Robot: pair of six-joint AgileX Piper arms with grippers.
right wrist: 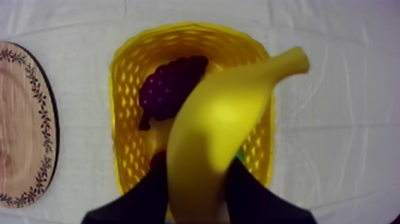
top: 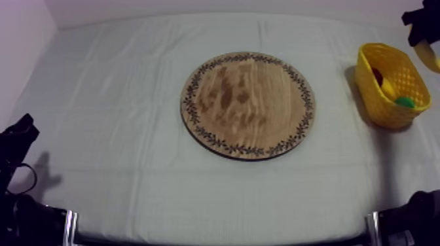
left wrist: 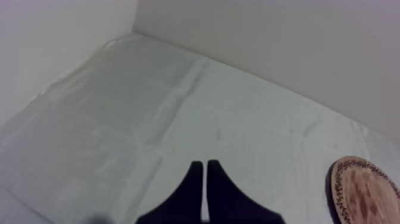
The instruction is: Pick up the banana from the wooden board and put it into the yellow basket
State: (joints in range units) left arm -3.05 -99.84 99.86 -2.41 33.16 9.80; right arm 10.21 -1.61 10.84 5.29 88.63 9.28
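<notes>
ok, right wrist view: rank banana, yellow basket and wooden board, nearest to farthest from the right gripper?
1. banana: clamped in the right gripper.
2. yellow basket: below the held banana.
3. wooden board: on the cloth beside the basket, farthest.

Bench w/ creased grey-white cloth (top: 111, 137). Plain pale wall (left wrist: 268, 36) behind it, meeting a side wall at a far corner. Dark purple toy bunch of grapes (right wrist: 169, 89) at bench's right side. Small red fruit (right wrist: 156, 161) close by. Small green item (top: 404, 101) near them, kind unclear.
</notes>
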